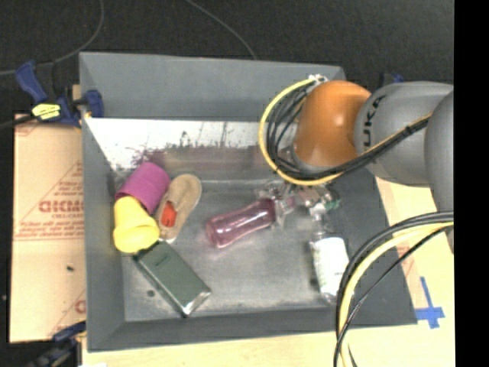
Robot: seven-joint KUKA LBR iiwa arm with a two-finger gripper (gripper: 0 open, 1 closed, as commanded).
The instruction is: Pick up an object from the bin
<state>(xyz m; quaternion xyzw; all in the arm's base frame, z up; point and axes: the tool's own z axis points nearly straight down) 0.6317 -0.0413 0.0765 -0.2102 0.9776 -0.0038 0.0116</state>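
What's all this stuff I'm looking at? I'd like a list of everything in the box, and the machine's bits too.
bin: one, grey metal, middle of the view
cylinder: one, magenta, left of the bin
rounded piece: one, yellow, at the cylinder's front end
scoop-like piece: one, tan with an orange-red patch, right beside the cylinder
bottle: one, clear pink, lying on its side mid-bin
flat box: one, dark grey-green, front left
small container: one, white, front right
arm: one, grey, in from the right
cover: one, orange, on the wrist
cables: several, black and yellow, looped round the wrist
pincer: one, under the cover, by the bottle's right end
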